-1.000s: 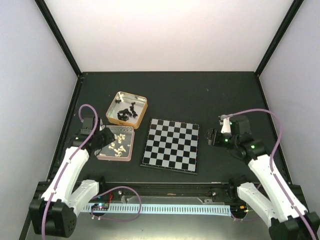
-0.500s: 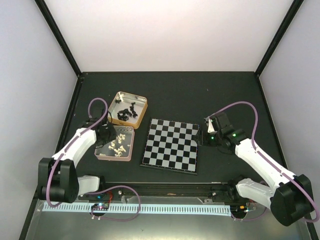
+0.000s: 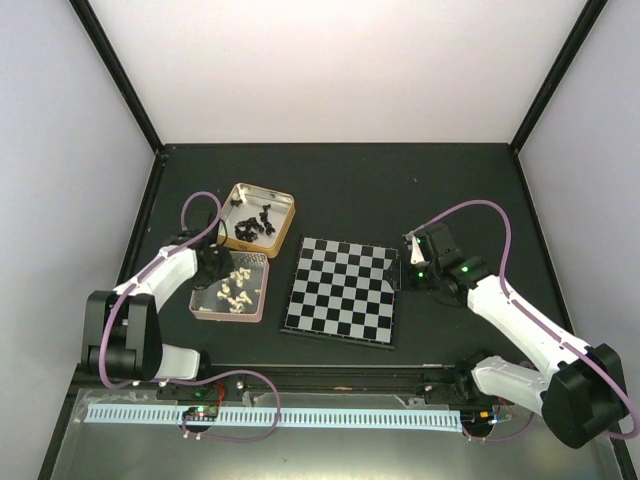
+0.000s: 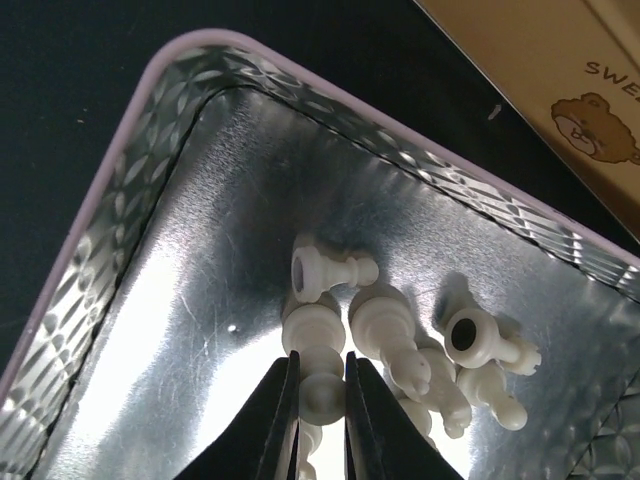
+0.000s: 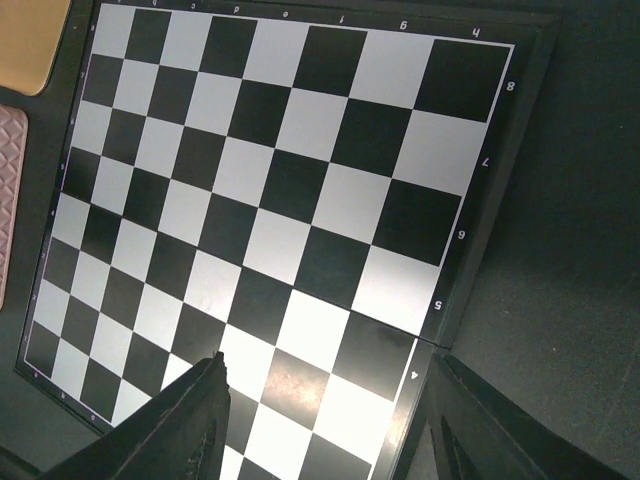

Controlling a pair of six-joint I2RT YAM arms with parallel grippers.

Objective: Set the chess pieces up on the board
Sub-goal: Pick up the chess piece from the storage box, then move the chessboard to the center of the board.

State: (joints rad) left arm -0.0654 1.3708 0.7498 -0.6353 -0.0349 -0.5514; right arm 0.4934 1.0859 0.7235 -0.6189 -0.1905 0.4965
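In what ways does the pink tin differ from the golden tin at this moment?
The pink tin holds the cream-white pieces; the golden tin holds the black pieces. The pink tin sits in front, the golden tin behind it. The left pincer is inside the pink tin, shut on one cream-white piece; nothing reaches into the golden tin. Both are rounded-corner metal tins, left of the board.

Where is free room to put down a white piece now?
Every square of the board is bare, from the pink tin to the right hand at its right edge. Crowded: the pink tin, where the left hand pinches a white piece among others.
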